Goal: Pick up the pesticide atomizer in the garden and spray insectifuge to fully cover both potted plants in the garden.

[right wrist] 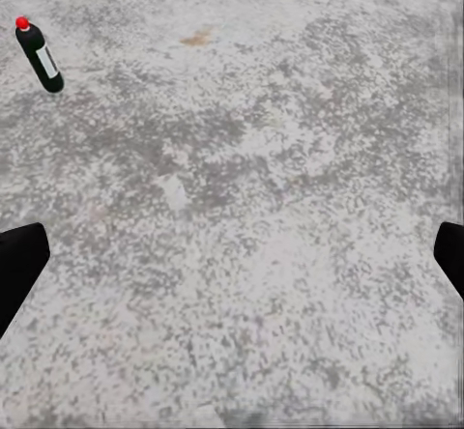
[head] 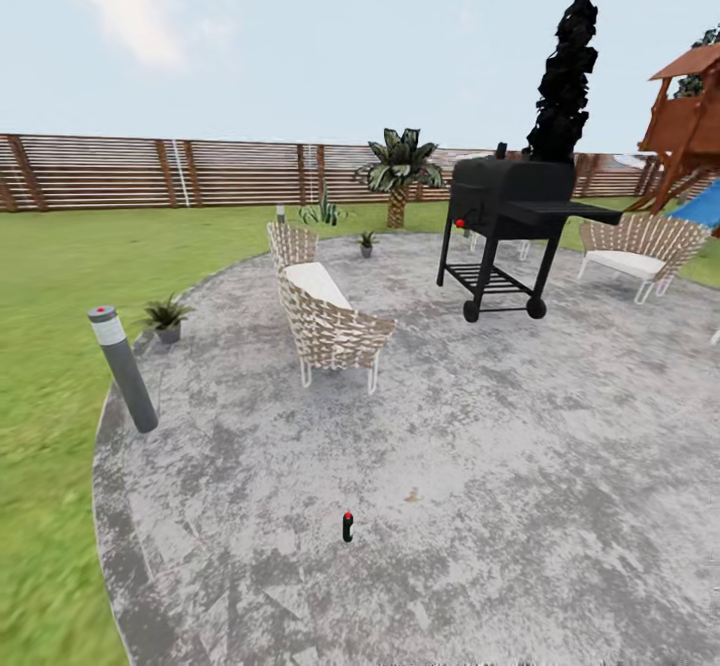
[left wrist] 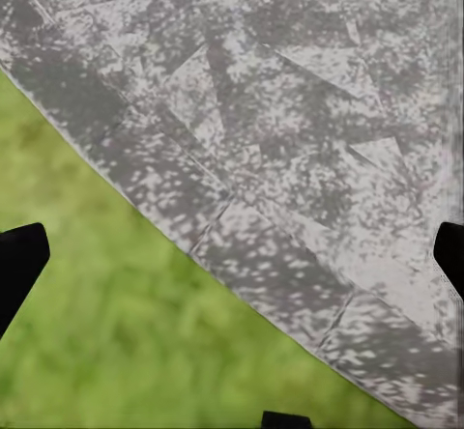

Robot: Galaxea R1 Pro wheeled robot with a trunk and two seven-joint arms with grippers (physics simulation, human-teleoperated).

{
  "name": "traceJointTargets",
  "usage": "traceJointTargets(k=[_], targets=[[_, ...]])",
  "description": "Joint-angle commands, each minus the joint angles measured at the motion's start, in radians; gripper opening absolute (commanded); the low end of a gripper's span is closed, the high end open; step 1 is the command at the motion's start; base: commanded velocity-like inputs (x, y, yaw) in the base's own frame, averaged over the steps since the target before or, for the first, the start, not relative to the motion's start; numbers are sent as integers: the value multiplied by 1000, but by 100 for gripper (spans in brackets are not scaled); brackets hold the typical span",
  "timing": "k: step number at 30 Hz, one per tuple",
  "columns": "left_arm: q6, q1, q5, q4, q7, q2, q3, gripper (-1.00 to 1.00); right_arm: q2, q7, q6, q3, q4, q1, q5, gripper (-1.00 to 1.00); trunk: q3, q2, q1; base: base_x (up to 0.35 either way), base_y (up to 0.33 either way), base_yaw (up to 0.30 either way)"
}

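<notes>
The pesticide atomizer (head: 347, 526), a slim dark bottle with a red top, stands upright on the grey paved patio (head: 520, 466), low in the head view. It also shows in the right wrist view as the atomizer (right wrist: 39, 55) with its white label, well away from my open right gripper (right wrist: 232, 260). One potted plant (head: 166, 318) sits at the patio's left rim, and a second potted plant (head: 367, 242) sits at the far rim. My left gripper (left wrist: 232, 255) hangs open over the line where the patio meets the lawn (left wrist: 106, 332). Nothing is between either gripper's fingers.
A grey bollard lamp (head: 122, 368) stands at the patio's left edge. A wicker chair (head: 325, 321) and a black grill (head: 505, 236) stand mid-patio, with another chair (head: 640, 251) at the right. Behind run the brown fence (head: 150, 171), a palm (head: 400, 171) and a playset (head: 690, 116).
</notes>
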Motion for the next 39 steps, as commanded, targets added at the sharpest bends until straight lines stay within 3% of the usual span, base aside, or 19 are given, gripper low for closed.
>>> traceJointTargets(k=[1, 9, 25, 33, 37, 39], targets=[[-3, 0, 1, 0, 0, -1, 2, 100, 0, 0, -3, 0, 1, -1, 0, 100, -2, 0, 0, 0, 5, -279], [-4, 0, 1, 0, 0, -1, 2, 100, 0, 0, -3, -1, 0, -1, 0, 100, -6, 0, 0, 0, 1, -279], [-3, 0, 0, 1, 0, 1, 2, 100, 0, 0, -4, 0, -1, -1, 0, 100, -66, -112, 61, 0, 0, -276], [-3, -1, 0, -4, 0, 1, 2, 100, 0, 0, -4, -1, -2, -1, 3, 100, -92, -168, 92, 0, 0, -62], [8, -22, 1, -14, 0, 0, 2, 100, -2, -2, -4, -1, -52, -2, 3, 100, -105, -196, 107, 0, 0, -3], [14, -64, -4, -16, 1, 0, 1, 100, -4, -2, 1, -1, -110, -12, 3, 100, -111, -210, 115, 0, 0, 0]])
